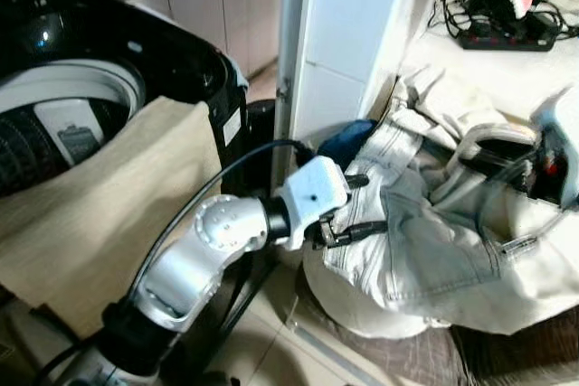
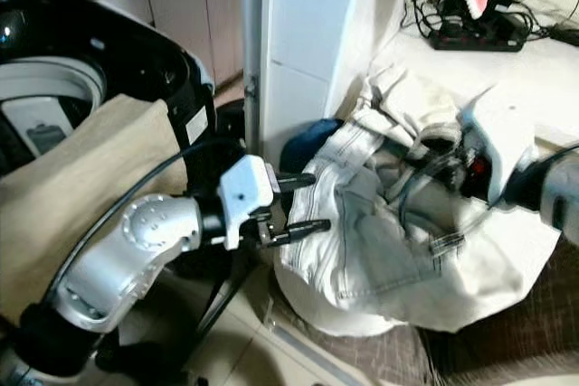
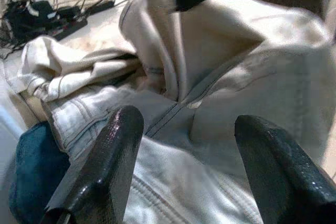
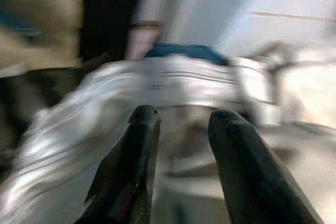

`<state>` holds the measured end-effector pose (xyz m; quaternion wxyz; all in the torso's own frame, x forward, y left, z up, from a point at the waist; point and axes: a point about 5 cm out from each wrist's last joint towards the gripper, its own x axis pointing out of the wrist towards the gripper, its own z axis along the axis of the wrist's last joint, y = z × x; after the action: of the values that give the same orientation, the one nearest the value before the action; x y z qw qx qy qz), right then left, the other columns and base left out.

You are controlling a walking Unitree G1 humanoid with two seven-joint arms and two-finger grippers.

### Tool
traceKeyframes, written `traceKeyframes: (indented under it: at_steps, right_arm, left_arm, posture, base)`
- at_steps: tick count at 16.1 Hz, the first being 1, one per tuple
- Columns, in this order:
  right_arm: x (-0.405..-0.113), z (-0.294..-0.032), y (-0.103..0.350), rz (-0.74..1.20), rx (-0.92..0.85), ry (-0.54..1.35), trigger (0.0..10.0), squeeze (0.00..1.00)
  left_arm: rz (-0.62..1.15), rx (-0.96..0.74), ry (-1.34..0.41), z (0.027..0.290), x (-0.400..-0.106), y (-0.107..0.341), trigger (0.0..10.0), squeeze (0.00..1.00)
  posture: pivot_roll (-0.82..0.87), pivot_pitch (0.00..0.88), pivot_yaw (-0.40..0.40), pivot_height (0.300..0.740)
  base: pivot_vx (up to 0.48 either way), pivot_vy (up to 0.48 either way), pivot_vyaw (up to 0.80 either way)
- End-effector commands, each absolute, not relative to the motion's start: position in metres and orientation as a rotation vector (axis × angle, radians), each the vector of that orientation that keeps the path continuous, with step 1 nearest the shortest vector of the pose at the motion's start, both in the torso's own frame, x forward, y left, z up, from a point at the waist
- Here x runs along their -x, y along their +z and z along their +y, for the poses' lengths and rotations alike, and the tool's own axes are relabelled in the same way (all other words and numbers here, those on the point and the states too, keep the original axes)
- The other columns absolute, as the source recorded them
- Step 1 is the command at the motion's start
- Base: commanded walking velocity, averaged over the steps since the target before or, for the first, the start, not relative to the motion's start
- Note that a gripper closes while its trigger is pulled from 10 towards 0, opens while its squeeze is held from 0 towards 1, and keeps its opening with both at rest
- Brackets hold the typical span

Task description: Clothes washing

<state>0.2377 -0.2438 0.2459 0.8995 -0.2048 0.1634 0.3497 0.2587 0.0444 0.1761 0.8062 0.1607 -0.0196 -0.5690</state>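
Tiled floor (image 1: 298, 332) | pale clothes pile (image 1: 434, 241) | washer (image 1: 72, 115), possibly open

pale jeans (image 1: 425, 241) — tan cloth (image 1: 99, 214)

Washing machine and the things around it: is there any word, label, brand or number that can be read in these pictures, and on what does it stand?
No text can be read.
White sticker on the black washing machine: print too small and blurred to read.
Grey panel inside the machine: marks not legible.
Pale jeans, beige cloth and power strip: no lettering visible.
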Motion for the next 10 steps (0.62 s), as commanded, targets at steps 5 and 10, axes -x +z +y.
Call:
traceKeyframes:
  at_steps: [5, 10]
  right_arm:
    - [-0.221, -0.220, 0.230, 0.439, 0.579, 0.926, 10.0, 1.00]
    - [-0.218, -0.212, 0.206, 0.565, 0.730, 1.022, 10.0, 1.00]
  left_arm:
    - [0.008, -0.432, -1.151, 0.070, -0.271, 0.168, 10.0, 0.00]
    - [0.085, -0.462, -1.091, 0.104, -0.283, 0.168, 10.0, 0.00]
  posture:
    - [-0.10, 0.014, -0.042, 0.740]
    - [-0.09, 0.021, -0.051, 0.740]
  base:
    - [0.000, 0.000, 0.00]
    - [0.000, 0.000, 0.00]
